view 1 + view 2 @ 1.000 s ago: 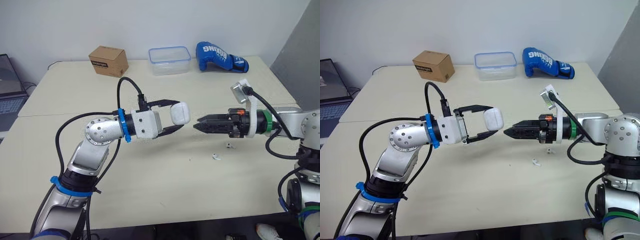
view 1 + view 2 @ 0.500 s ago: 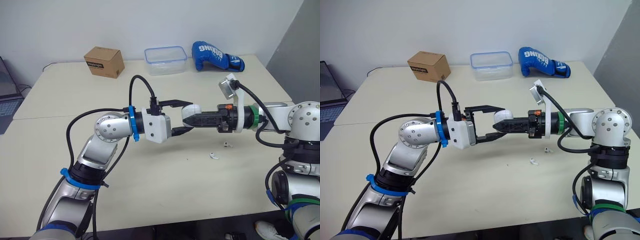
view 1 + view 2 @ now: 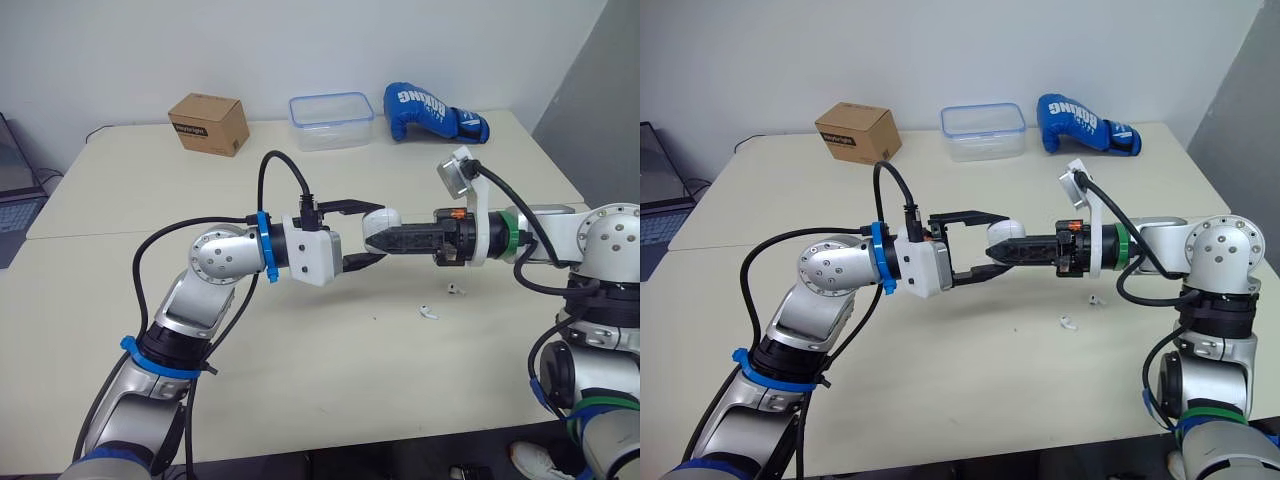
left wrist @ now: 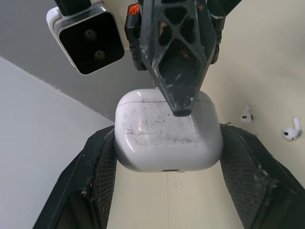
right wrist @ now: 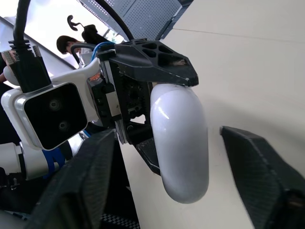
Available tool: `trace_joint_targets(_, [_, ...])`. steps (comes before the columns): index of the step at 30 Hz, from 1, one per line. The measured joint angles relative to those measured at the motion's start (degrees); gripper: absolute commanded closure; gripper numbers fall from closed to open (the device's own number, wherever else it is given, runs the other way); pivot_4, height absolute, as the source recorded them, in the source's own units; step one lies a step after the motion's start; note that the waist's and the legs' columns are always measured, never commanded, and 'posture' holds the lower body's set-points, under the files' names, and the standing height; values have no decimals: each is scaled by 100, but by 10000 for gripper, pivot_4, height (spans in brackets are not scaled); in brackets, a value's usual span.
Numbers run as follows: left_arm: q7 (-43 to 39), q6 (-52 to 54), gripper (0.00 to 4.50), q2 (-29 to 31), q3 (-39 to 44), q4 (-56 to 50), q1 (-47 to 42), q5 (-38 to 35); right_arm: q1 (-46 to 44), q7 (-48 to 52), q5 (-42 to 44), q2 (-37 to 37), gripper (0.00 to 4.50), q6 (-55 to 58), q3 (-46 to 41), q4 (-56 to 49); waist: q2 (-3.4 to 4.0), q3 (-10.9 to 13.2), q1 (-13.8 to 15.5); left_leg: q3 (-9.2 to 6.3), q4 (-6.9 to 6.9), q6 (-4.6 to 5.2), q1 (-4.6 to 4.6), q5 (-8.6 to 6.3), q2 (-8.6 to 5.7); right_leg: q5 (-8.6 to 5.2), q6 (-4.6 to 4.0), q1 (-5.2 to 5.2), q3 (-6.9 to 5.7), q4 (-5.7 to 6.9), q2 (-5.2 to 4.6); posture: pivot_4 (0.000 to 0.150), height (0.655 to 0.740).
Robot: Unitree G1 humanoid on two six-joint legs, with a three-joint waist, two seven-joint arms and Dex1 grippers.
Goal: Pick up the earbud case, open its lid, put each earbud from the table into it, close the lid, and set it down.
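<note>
Two tools meet: left tool pinches the earbud case; the spread right tool could lever it loose.

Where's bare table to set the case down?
Bare table along the near edge, left of the earbuds, and in front of the cardboard box. Crowded: the far edge with container and glove, and around the earbuds.

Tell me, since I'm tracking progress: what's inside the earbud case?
The inside is hidden: the earbud case has its lid shut. One earbud and the other earbud lie outside it, on the table.
</note>
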Motion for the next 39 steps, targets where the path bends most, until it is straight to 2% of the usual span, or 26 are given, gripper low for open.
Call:
trace_joint_targets(5, [-3,-5,17337,-18,-2,84,-104,-28,0,-135,-1,7,36287,-7,-50,-21,2,-2,0,1,0,0,1,0,0,0,0,0,1,0,0,1500,7400])
trace_joint_targets(16, [-43,218,17337,-39,-10,36,-103,-87,2,-186,0,-8,36637,-9,-43,-53,3,-2,-3,1,1,0,-1,0,0,0,0,-3,1,3,0,1500,7400])
trace_joint_targets(17, [-72,300,9957,-28,-10,2,-103,-116,3,-186,0,-7,36637,-3,-39,-53,3,-2,-3,1,1,0,-1,0,0,0,0,-3,1,3,0,1500,7400])
trace_joint_targets(20, [-261,691,1325,102,-11,-76,-92,-244,6,-163,105,10,36637,1,-24,-52,4,-2,-9,0,1,1,0,0,0,0,0,-3,0,5,0,1500,7400])
trace_joint_targets(21, [-273,770,204,111,-10,-93,-74,-304,6,-163,149,11,36637,1,-24,-52,4,-2,-9,0,2,1,-1,0,0,0,0,-3,0,5,0,1500,7400])
trace_joint_targets(27, [-522,1775,204,295,31,-623,48,-940,16,-173,209,25,36637,1,11,-52,4,-2,-17,0,3,1,-7,0,2,0,0,-9,0,6,2,1500,7400])
trace_joint_targets(31, [-834,3318,204,1081,330,-1236,118,-1746,58,-41,76,-210,36637,-64,250,-86,6,-2,-68,-1,2,5,-8,-1,0,0,1,-11,1,9,2,1500,7400])
trace_joint_targets(34, [-1008,4161,204,1512,541,-1291,127,-2085,189,437,-441,-805,36637,-511,857,-425,7,-1,-72,-1,4,20,-9,-9,-1,-2,2,-10,-1,8,3,1500,7400])
trace_joint_targets(39, [-984,5180,204,1433,548,-1387,-275,-2555,265,1454,-1768,-1514,36637,-1956,2322,-1094,5,0,-106,-2,10,12,-10,-5,0,-2,3,-9,-4,9,3,1500,7400])
